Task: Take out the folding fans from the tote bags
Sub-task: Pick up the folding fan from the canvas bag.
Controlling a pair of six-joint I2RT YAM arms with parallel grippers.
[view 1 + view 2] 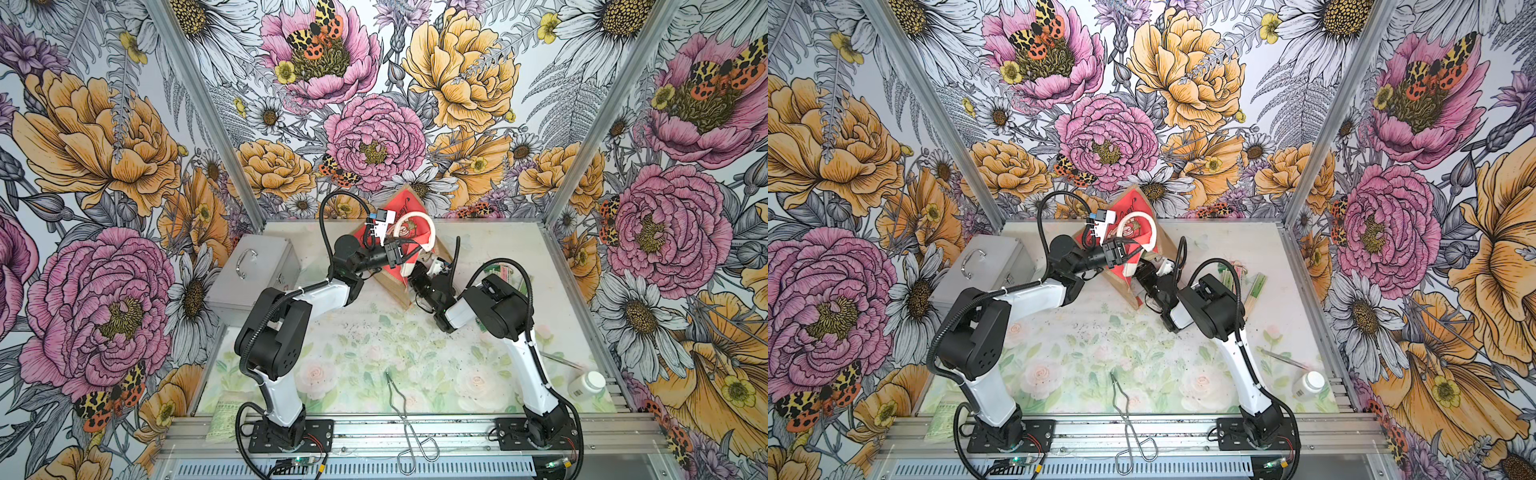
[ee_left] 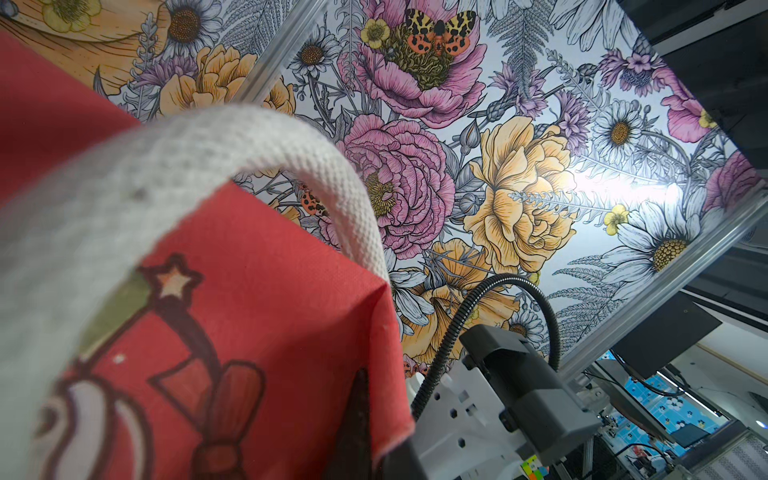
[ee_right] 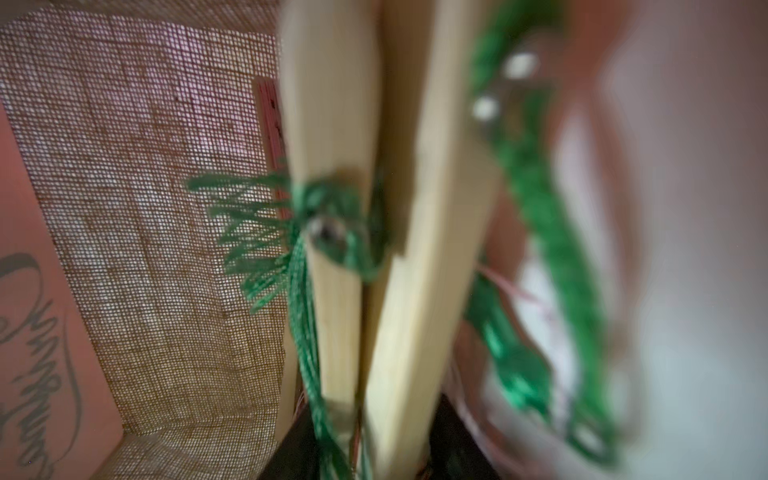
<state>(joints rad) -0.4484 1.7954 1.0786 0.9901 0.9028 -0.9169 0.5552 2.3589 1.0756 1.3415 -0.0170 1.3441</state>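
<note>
The tote bag (image 1: 388,272) (image 1: 1121,274) stands at the back of the table, tan jute with red panels and a white rope handle (image 2: 232,141). My left gripper (image 2: 374,457) is shut on the bag's red top edge and holds it up. My right gripper (image 3: 374,449) reaches sideways into the bag, where the jute wall (image 3: 145,249) shows. Two folding fans (image 3: 432,208) with pale wooden slats and green tassels sit between its black fingers (image 3: 453,440), pressed close. More fans (image 1: 1254,286) lie on the table right of the bag, partly behind the right arm.
A grey metal case (image 1: 253,274) stands left of the bag. Metal tongs (image 1: 405,415) lie at the front middle, and a white bottle (image 1: 586,384) with a thin metal tool (image 1: 561,361) at the front right. A green packet (image 1: 224,415) sits front left.
</note>
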